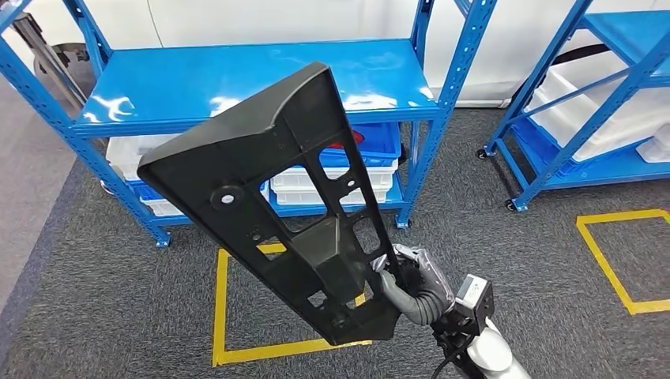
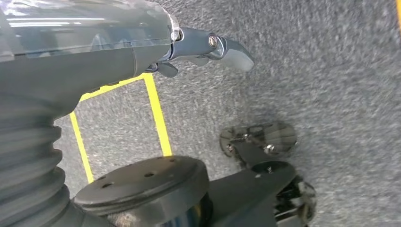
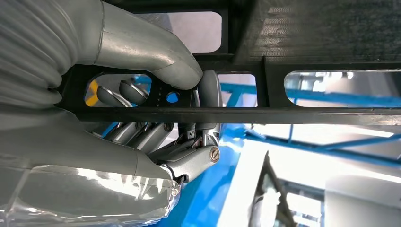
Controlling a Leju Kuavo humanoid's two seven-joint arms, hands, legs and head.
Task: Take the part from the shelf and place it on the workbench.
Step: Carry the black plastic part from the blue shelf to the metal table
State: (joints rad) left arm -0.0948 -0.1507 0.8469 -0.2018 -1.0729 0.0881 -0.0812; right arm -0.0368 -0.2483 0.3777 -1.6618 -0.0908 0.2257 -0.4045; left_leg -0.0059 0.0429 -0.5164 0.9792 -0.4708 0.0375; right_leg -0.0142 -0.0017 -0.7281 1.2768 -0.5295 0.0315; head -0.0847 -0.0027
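Firmly, right robot hand (image 1: 411,278) clasped round the black part's (image 1: 276,189) lower edge, left robot hand (image 2: 208,49) loosely uncurled, empty.

- The part (image 1: 272,201) is a long, flat panel of matte black plastic, wide at one end and tapering toward the other.
- Its face carries several rectangular cut-outs, raised ribs and one small round hole near the wide end.
- It is off the shelf, up in the air in front of me, tilted with its wide end up and away.
- My right hand (image 1: 411,280) grips its narrow lower end, fingers (image 3: 208,92) hooked through a cut-out around a rib.
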